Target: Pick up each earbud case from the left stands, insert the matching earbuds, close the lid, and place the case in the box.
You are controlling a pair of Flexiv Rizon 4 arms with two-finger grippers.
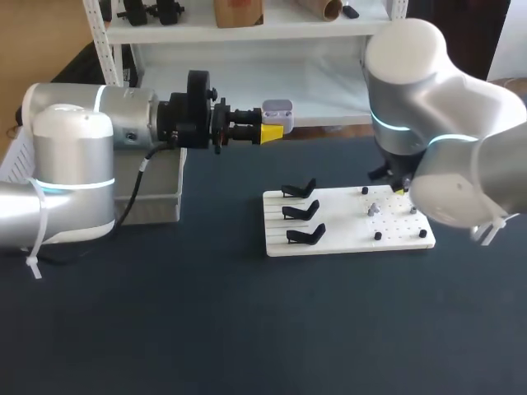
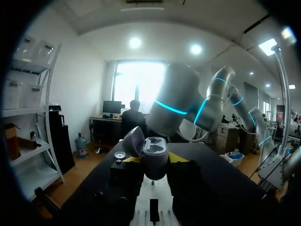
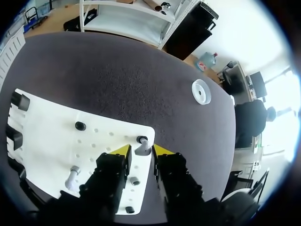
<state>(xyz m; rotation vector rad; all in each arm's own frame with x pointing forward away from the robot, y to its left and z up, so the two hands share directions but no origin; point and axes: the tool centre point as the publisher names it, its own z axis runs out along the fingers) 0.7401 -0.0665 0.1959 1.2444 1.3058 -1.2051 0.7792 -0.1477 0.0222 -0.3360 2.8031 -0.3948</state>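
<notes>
Gripping earbud case point(image 1: 277, 109) in left tool point(image 2: 154, 161)

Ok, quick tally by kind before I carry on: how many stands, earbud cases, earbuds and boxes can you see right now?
black stands, all empty: 3
earbud case, lid open, held in the left tool: 1
earbuds on the white board: 2
grey box: 1
Total: 7
</notes>
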